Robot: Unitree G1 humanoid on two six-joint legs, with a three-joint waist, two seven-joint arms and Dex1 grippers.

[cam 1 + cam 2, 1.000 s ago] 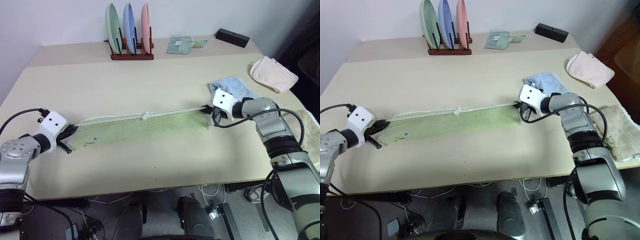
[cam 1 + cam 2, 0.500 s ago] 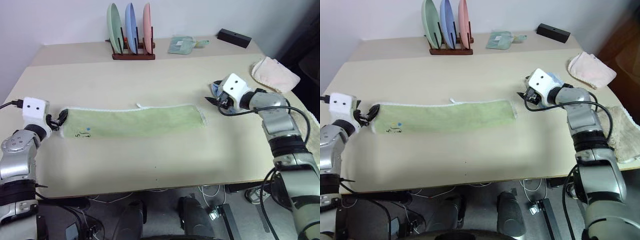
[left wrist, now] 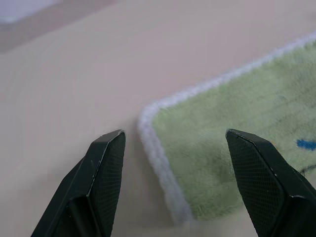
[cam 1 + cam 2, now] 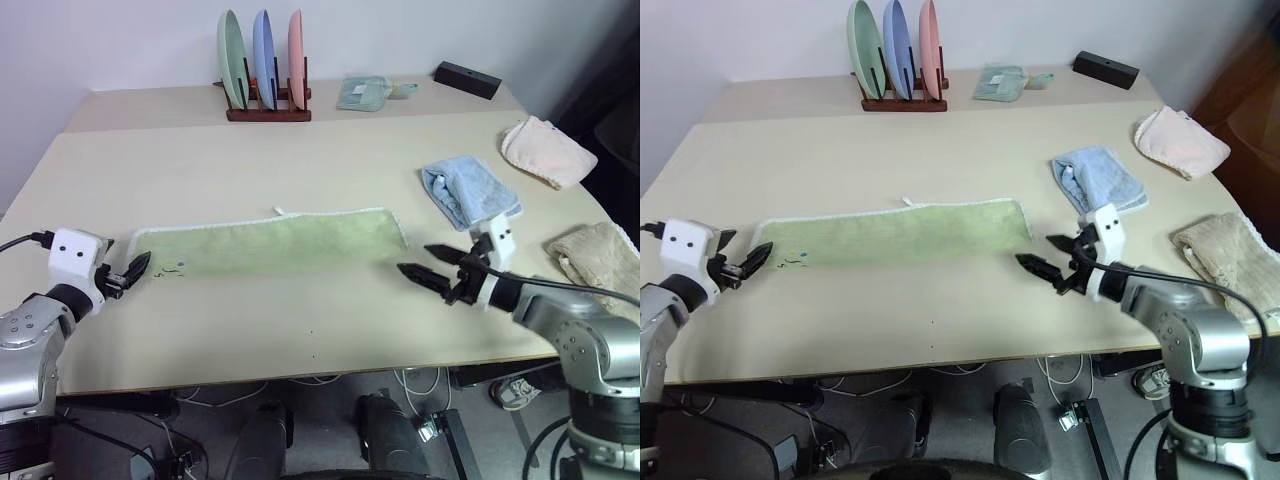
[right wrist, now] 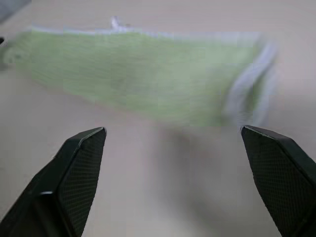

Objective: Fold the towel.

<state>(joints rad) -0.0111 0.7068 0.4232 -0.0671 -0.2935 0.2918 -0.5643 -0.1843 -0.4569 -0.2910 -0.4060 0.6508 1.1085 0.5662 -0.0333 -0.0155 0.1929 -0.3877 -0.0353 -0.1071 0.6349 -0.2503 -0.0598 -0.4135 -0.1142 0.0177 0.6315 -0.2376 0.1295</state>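
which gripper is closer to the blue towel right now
Right. The right gripper hangs open just in front of the light blue towel; the left gripper sits open far across the table, at the green towel's end.

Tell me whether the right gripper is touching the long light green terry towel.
Apart. In the left eye view bare table separates the open right gripper from the long light green terry towel.

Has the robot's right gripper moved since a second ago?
Yes. The right gripper has let go of the towel and pulled back toward the table's near edge, now nearer than the blue towel.
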